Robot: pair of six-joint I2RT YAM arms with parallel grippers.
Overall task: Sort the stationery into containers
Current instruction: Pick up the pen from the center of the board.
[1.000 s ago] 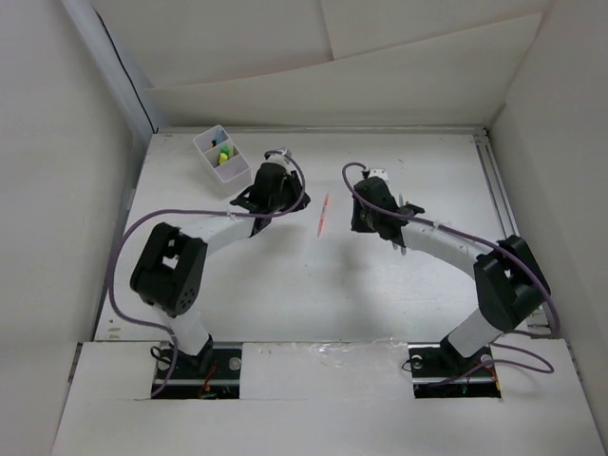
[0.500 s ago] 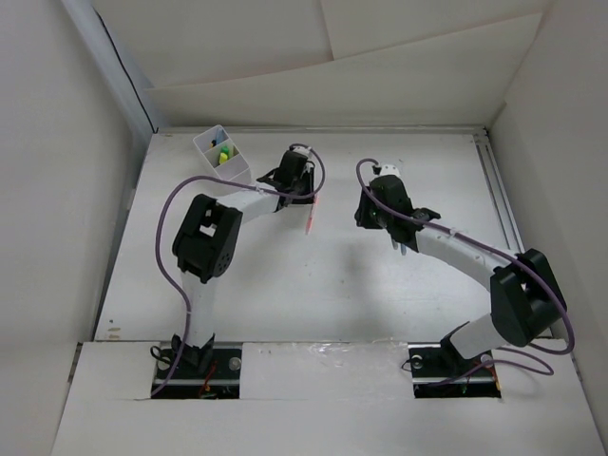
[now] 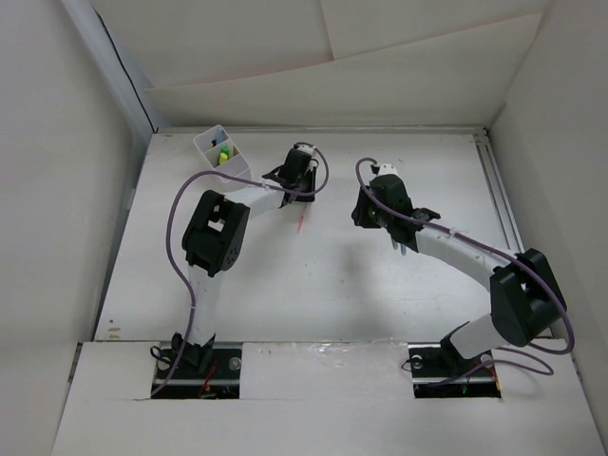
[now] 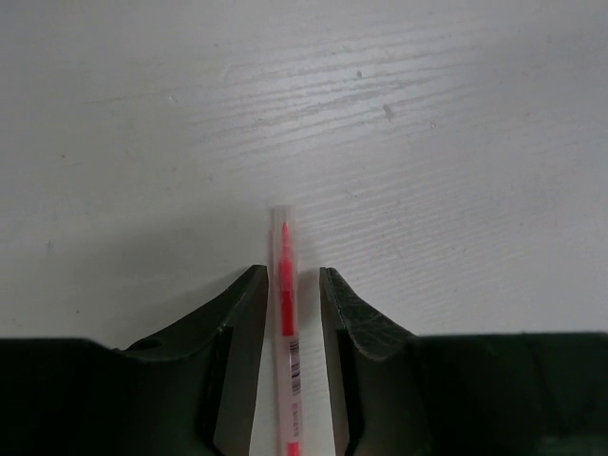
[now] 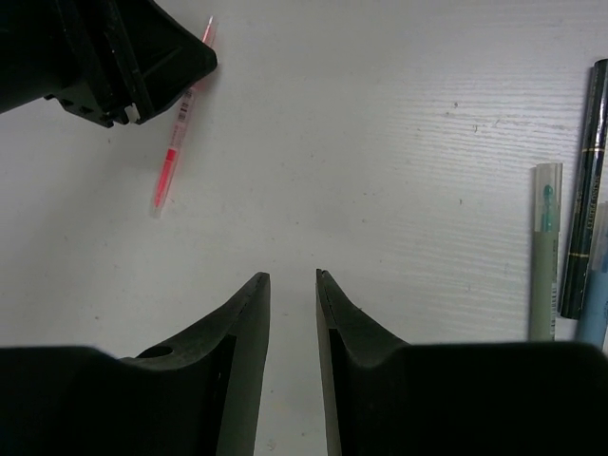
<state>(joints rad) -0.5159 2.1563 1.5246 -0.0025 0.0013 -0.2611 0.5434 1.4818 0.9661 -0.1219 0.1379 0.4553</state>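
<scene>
A red pen with a clear barrel lies on the table between the jaws of my left gripper. The jaws stand a little apart, with a gap on each side of the pen. In the top view the pen's tip sticks out below the left gripper. It also shows in the right wrist view. The white divided tray stands at the back left and holds yellow and green items. My right gripper is slightly open and empty above bare table, right of the pen.
Several pens lie side by side at the right edge of the right wrist view: a pale green one, a black one and a blue one. White walls surround the table.
My left arm swung right from beside the tray and came down over the red pen. The pen's visible tip now lies further left. My right gripper shifted slightly back.
</scene>
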